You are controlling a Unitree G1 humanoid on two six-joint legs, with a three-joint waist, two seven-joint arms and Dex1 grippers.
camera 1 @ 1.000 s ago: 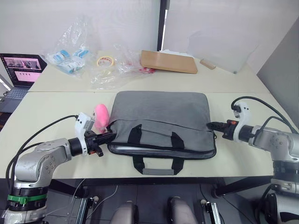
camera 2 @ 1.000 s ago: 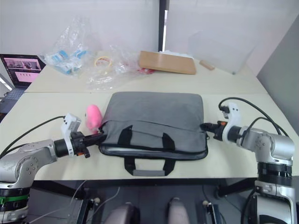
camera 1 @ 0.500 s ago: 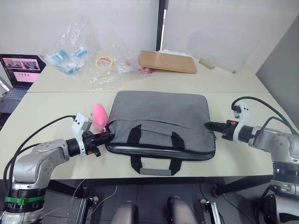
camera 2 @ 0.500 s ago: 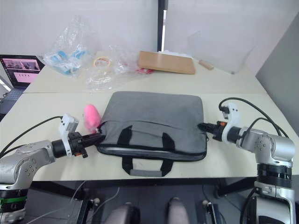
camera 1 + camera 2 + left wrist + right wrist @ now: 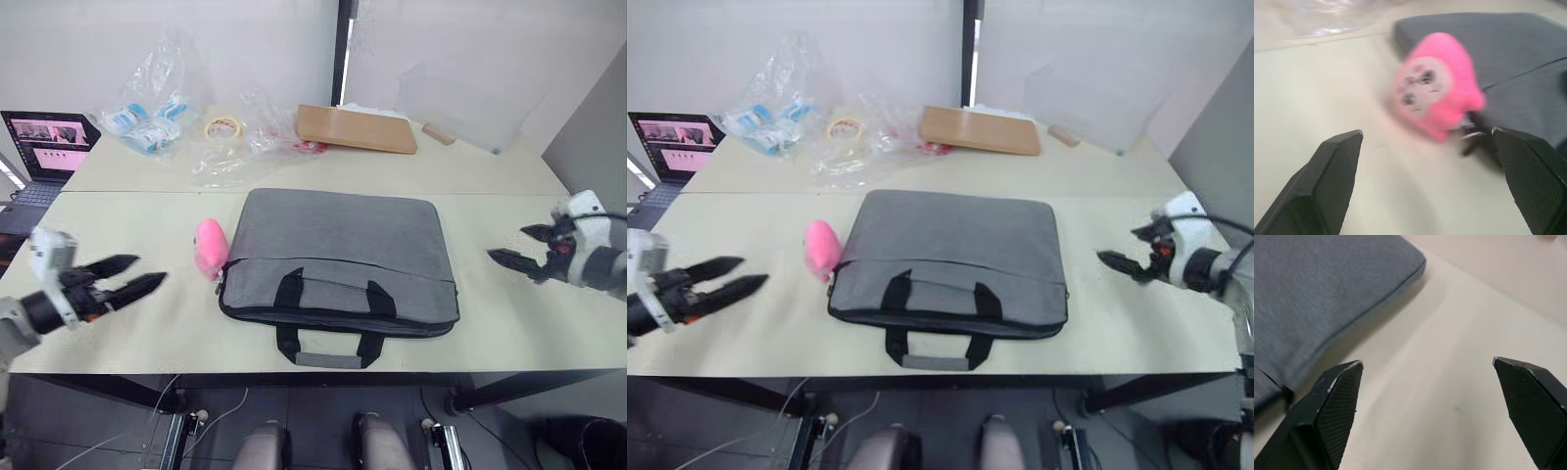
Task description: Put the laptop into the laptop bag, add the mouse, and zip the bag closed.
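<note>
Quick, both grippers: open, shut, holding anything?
Left gripper: open, holding nothing.
Right gripper: open, holding nothing.

Lab or test-room setup, not a home: two plain cream tables (image 5: 118, 206) pushed together against bare white partition walls (image 5: 196, 39) with a black post (image 5: 342, 49) at 12 o'clock. Small dark laptop with lit pink screen (image 5: 47, 137) at 10 o'clock. Clutter along the far edge: clear plastic bags (image 5: 162, 103), tape roll (image 5: 222, 128), brown cardboard package (image 5: 356, 128) at 12–1 o'clock. Pale cables (image 5: 147, 416) hang under the table.
</note>
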